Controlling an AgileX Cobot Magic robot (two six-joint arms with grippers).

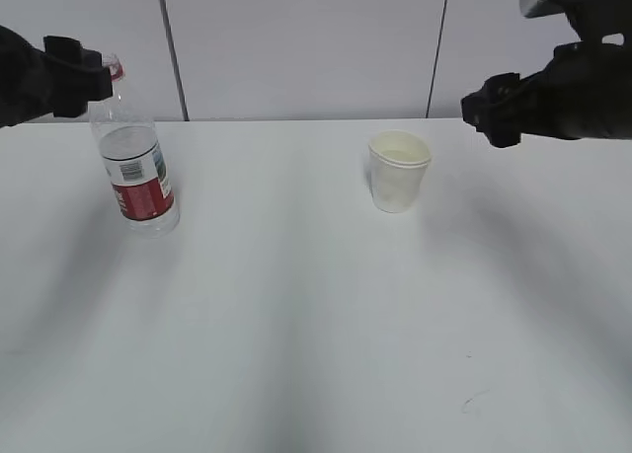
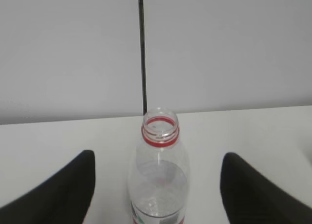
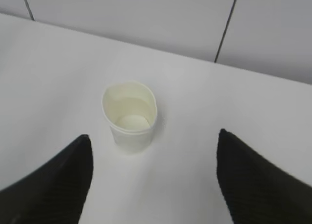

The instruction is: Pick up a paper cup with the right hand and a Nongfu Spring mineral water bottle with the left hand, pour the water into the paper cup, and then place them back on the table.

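Observation:
The Nongfu Spring bottle [image 1: 135, 157] stands upright and uncapped on the left of the white table [image 1: 296, 325], partly filled with clear water. In the left wrist view the bottle [image 2: 159, 170] stands between my open fingers, touching neither. My left gripper [image 1: 87, 76] is open beside the bottle's neck. The off-white paper cup [image 1: 399, 171] stands upright right of centre. My right gripper [image 1: 486, 110] is open, above and to the right of the cup. In the right wrist view the cup [image 3: 129, 115] sits ahead of the wide-open fingers, with water inside.
A pale panelled wall [image 1: 296, 48] with dark vertical seams stands behind the table's far edge. Small dark marks [image 1: 472, 402] lie on the tabletop at the front right.

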